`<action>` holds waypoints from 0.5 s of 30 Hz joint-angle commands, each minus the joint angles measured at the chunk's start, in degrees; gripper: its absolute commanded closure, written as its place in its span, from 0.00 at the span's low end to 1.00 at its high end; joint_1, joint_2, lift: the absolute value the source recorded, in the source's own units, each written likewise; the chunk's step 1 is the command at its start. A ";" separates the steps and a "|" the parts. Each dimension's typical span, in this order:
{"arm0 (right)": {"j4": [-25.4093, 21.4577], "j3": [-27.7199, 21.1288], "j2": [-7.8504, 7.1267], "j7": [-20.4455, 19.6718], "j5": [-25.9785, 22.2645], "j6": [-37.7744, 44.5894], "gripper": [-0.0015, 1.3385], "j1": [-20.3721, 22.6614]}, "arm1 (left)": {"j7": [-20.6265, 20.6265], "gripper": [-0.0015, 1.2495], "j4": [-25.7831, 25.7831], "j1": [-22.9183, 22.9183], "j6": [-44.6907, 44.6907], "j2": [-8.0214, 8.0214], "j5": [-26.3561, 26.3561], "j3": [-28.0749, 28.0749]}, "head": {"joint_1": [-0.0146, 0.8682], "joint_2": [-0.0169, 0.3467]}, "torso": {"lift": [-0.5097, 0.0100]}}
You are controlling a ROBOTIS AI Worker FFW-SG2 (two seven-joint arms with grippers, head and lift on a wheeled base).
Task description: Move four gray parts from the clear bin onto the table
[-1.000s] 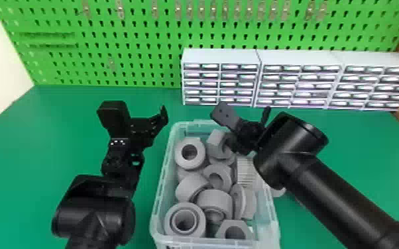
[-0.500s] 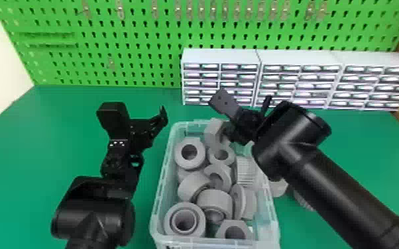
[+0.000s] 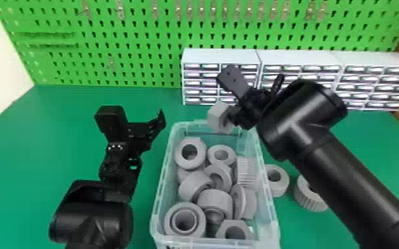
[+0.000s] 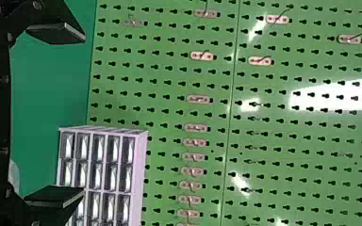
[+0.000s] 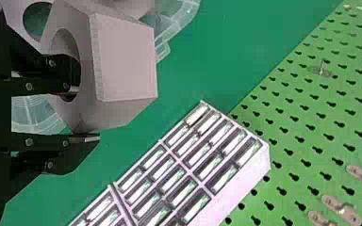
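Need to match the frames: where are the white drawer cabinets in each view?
Head view: drawer cabinets in a row, upper part, from about mid-width to the right edge.
Left wrist view: drawer cabinets lower left, cut by the bottom edge.
Right wrist view: drawer cabinets slanting from the middle down to the bottom edge.
Shared landmark: green pegboard.

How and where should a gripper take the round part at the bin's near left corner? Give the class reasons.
Ideally by the rim, from straight above: one finger inside the hole, the other outside the wall. The round part has its wide opening facing up and its top uncovered, but the bin walls make a side approach awkward.
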 commanded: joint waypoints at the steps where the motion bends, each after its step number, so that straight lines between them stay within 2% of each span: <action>1: -2.31 -2.62 -0.06 0.00 -2.20 2.69 0.75 0.30 | 0.00 0.11 0.00 0.25 -0.15 0.00 -0.08 0.09 | 0.80 0.24 | 0.88; 9: -5.91 -6.05 -0.06 0.00 -4.13 7.88 0.75 0.30 | 0.00 0.11 0.00 0.43 -0.42 0.00 -0.17 0.35 | 0.80 0.24 | 0.88; 15: -6.88 -8.86 -0.06 0.00 -5.62 12.10 0.75 0.30 | 0.00 0.11 0.00 0.78 -0.77 0.00 -0.34 1.06 | 0.80 0.24 | 0.88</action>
